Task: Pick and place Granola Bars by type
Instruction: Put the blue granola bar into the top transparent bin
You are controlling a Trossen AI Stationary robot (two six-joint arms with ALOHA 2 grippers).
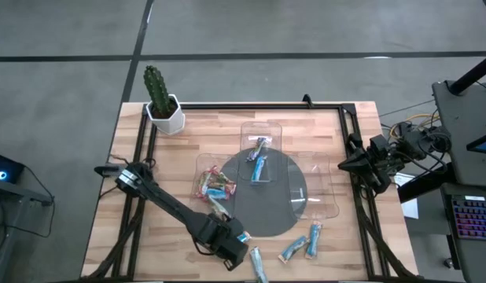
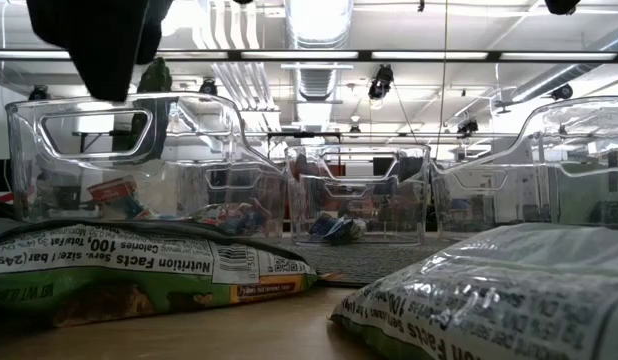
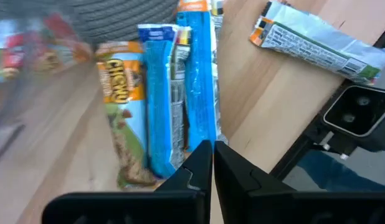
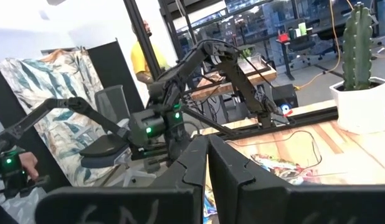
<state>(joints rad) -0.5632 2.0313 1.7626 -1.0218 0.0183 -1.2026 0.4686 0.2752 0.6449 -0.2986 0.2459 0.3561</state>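
While the left gripper (image 1: 241,250) sits low at about 6 o'clock on the table (image 1: 180,149), its jaws are pressed together with nothing between them, tips right over a blue-wrapped granola bar (image 3: 160,99) lying beside a brown one marked Chewy (image 3: 121,118). Both lie flat side by side, long axes parallel, running straight away from the wrist. Another bar (image 3: 314,46) lies crosswise a bit farther off, silvery back panel up.

From above, three more blue bars (image 1: 302,244) sit near the 5 o'clock edge, loosely upright in the picture and a little tilted. A mixed pile of red and blue bars (image 1: 214,185) lies in a clear tray at roughly 9 o'clock from the grey round mat (image 1: 263,196). Two bars (image 1: 259,159) lie in the tray at 12 o'clock, long axes mostly front to back.

The right gripper (image 1: 343,165) is parked off the 3 o'clock edge, jaws together, empty.

Table's light wood planks with a black frame, and a potted cactus (image 1: 159,98) stands at the 11 o'clock corner. Grey floor around it; beyond the table there's an open workshop with ceiling ducts and a person in yellow (image 4: 142,56).
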